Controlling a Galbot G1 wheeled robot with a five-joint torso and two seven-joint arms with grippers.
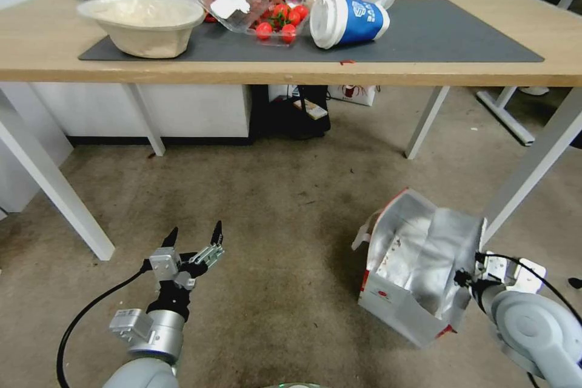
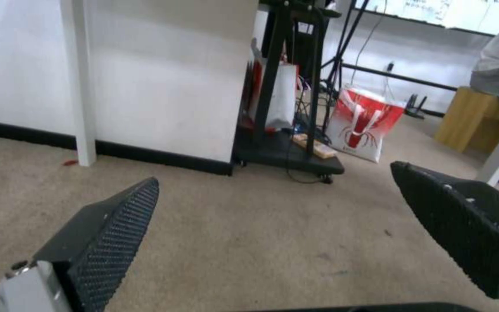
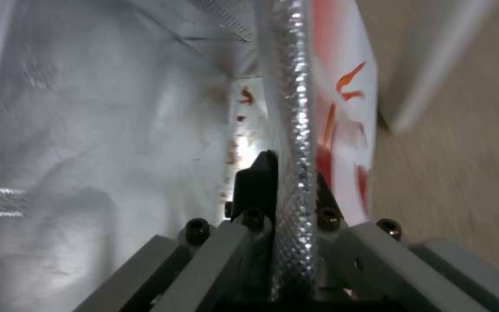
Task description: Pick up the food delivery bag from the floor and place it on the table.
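The food delivery bag (image 1: 418, 260), white with a silver foil lining and a red rim, sits open on the floor (image 1: 273, 212) at the right, in front of the table (image 1: 36, 42). My right gripper (image 1: 464, 279) is at the bag's right wall. In the right wrist view, the right gripper (image 3: 293, 169) is shut on that wall's foil edge (image 3: 296, 108), with one finger inside the bag and one outside. My left gripper (image 1: 194, 235) hovers open low over bare floor at the left, well apart from the bag. The left wrist view shows its fingers (image 2: 117, 225) spread wide.
On the table's dark mat (image 1: 448, 30) are two white bowls (image 1: 145, 24), a tipped blue-and-white cup (image 1: 345, 19) and a clear box of tomatoes (image 1: 276, 18). A white table leg (image 1: 533, 157) slants just behind the bag. A smaller red-print bag (image 2: 365, 125) and a black cart (image 2: 290, 151) stand under the table.
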